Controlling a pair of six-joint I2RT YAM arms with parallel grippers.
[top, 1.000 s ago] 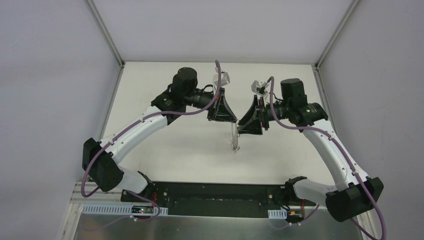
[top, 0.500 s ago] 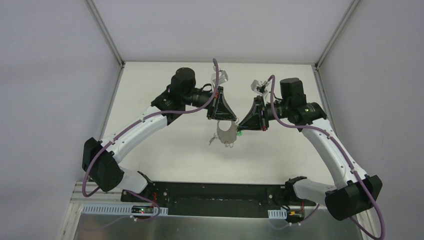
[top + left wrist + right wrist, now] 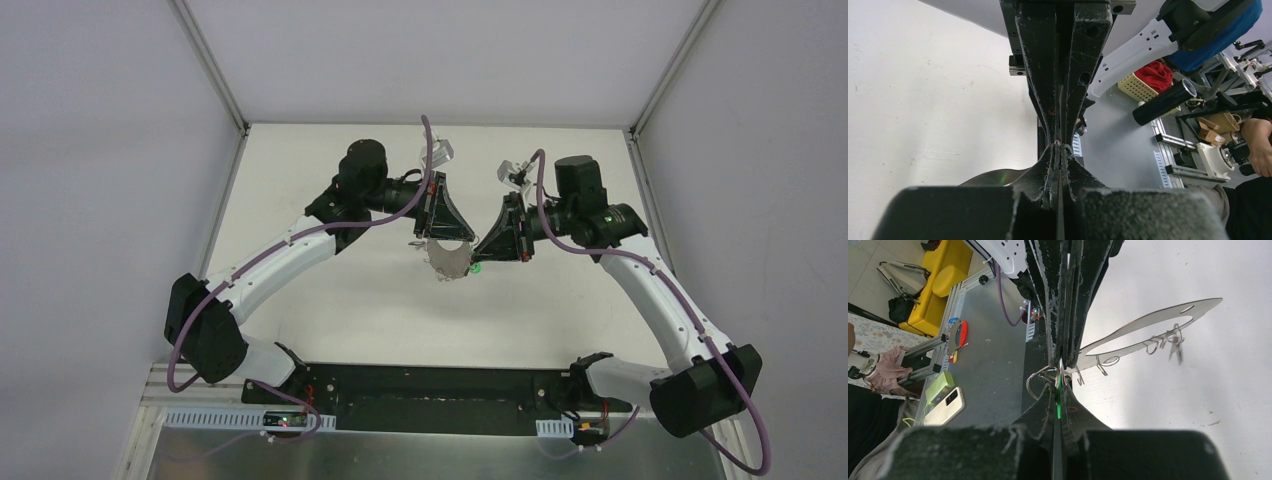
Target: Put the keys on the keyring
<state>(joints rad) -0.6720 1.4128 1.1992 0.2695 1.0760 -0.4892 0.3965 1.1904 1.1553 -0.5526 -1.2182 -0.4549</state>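
Observation:
In the top view both arms meet tip to tip above the middle of the table. My left gripper (image 3: 443,238) is shut on the top edge of the keyring (image 3: 448,258), a thin silver loop that hangs below it. The left wrist view shows its jaws (image 3: 1060,146) pressed on a thin metal edge, with the keyring's curved band (image 3: 998,177) at the lower left. My right gripper (image 3: 479,258) is shut on the key (image 3: 476,267). The key's green head (image 3: 1058,402) shows between the right gripper's (image 3: 1060,382) pads. The keyring (image 3: 1148,322) stretches to the right with small wire bits along it.
White table top (image 3: 340,300) lies under both arms, with metal frame posts (image 3: 212,70) at the back corners. A black base plate (image 3: 430,385) runs along the near edge. Off the table are a phone (image 3: 945,405) and a yellow seat (image 3: 948,270).
The right gripper has shut on the green key beside the keyring. The keyring, hanging edge-on a second ago, now faces the camera and sits higher, close under the left gripper.

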